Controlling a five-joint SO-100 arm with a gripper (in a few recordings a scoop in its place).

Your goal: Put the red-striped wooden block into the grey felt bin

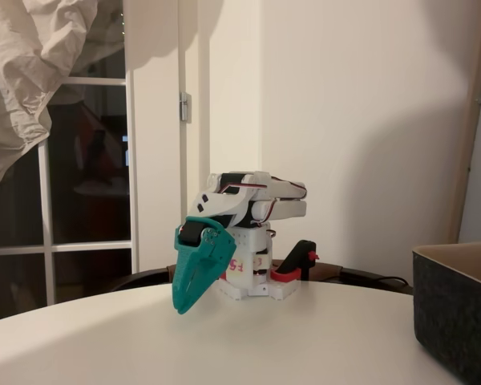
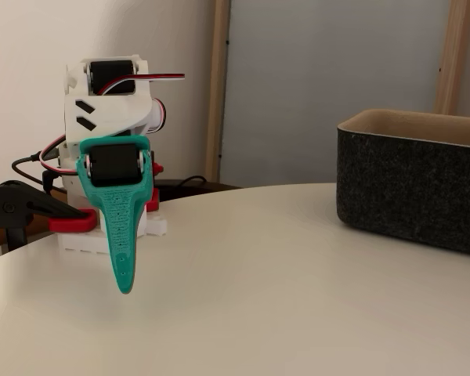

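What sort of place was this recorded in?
Probably a home room, not a lab: a round white table, a glazed door with white frame under crumpled pale fabric, and a large charcoal-grey felt bin.

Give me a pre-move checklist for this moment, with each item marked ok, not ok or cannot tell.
1. Arm folded back over its base: ok; the pincer points down just above the table in both fixed views.
2. Pincer empty: ok; nothing shows between the teal fingers.
3. Pincer closed: ok; the fingers meet at the tip.
4. Red-striped wooden block located: cannot tell; I can't place it on the visible tabletop.
5. Grey felt bin upright with its top open: ok; it stands on the table, off to the right of the arm.
6. Inside of the bin free: cannot tell; the wall hides most of it.
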